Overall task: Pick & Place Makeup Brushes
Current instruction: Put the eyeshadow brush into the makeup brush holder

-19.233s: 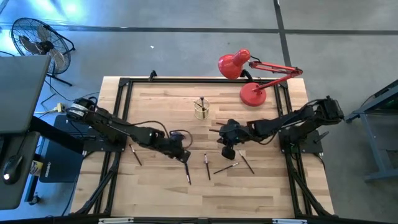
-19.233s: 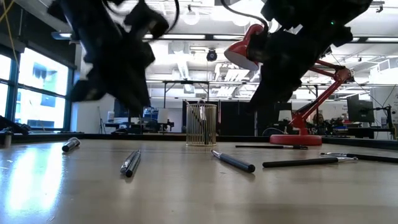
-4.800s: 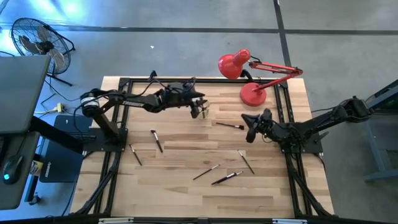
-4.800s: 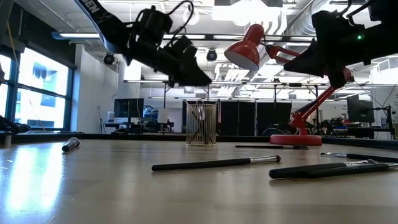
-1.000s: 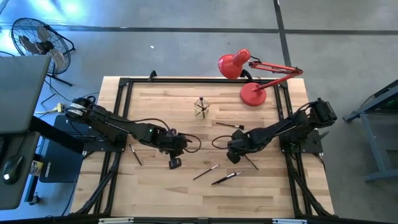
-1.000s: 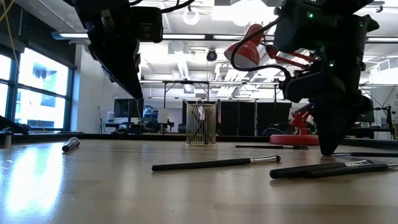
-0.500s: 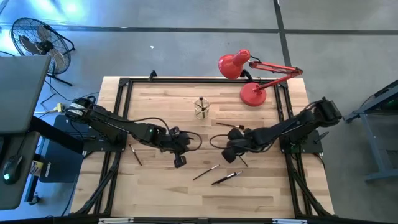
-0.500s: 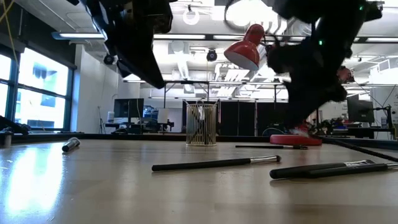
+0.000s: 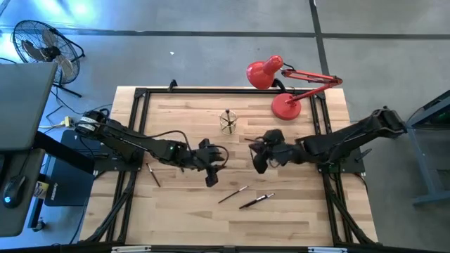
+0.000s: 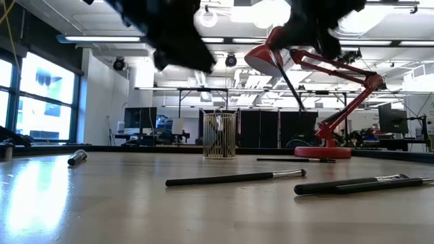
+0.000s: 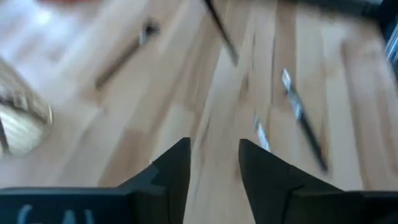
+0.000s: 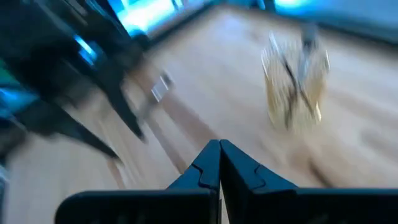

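**A:** Which step was judged to be in hand?

**B:** A carry. The right gripper (image 9: 258, 164) was seen over the middle of the tabletop (image 9: 295, 218) with its jaws closed. In the low view a thin dark brush (image 10: 292, 85) was seen hanging in the air beneath that arm. It was therefore taken to be gripped there, though the grip itself was not shown in the wrist view.

**A:** And the left gripper (image 9: 211, 178)?

**B:** It was found just beside the right one, above the wood. Its jaws were parted and nothing was held between them.

**A:** Where were the other makeup brushes (image 9: 233, 195) found?

**B:** 3 were lying near each other on the front half of the tabletop. 1 more (image 9: 152, 174) was lying by the left frame. Another (image 10: 295, 160) was lying toward the red lamp (image 9: 285, 105). Several were seen standing in the cup (image 9: 227, 124) at the back.

**A:** What was called for next?

**B:** The held brush would need to be brought over the cup's mouth, tipped upright and released. The parted left jaws could then be lowered across 1 of the 3 loose brushes.
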Robot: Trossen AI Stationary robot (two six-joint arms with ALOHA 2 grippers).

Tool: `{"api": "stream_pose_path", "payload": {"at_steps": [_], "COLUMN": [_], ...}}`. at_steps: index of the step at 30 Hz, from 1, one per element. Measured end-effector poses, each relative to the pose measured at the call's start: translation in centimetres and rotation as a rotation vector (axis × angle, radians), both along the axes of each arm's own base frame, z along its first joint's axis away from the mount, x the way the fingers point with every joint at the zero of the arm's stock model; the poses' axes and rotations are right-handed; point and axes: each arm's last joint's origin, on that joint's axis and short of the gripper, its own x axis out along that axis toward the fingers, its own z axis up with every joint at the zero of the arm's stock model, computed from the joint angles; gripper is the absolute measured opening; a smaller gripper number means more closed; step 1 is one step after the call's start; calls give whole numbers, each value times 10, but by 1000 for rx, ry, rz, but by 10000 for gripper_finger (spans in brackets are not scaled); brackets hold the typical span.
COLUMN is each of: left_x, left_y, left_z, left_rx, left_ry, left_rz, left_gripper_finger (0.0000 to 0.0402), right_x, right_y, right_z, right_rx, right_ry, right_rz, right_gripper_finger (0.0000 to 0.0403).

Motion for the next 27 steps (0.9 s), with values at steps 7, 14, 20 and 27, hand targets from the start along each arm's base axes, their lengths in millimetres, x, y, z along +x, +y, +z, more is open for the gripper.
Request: {"api": "stream_pose_path", "payload": {"at_steps": [7, 14, 20, 27], "left_x": [9, 15, 18, 20], "left_y": [0, 5, 19, 26], "left_z": [18, 38, 46, 48], "left_rx": [29, 32, -41, -111], "left_ry": [-202, -419, -499, -520], "left_rz": [29, 146, 143, 102], "left_gripper_finger": [148, 148, 148, 147], "right_x": [-5, -4, -2, -2], "right_y": [0, 0, 2, 3], "right_z": [37, 43, 55, 62], "right_rx": [-134, -168, -225, -268], "right_ry": [-210, -255, -351, -397], "right_rz": [53, 67, 107, 125], "right_gripper_finger": [0, 0, 0, 0]}}
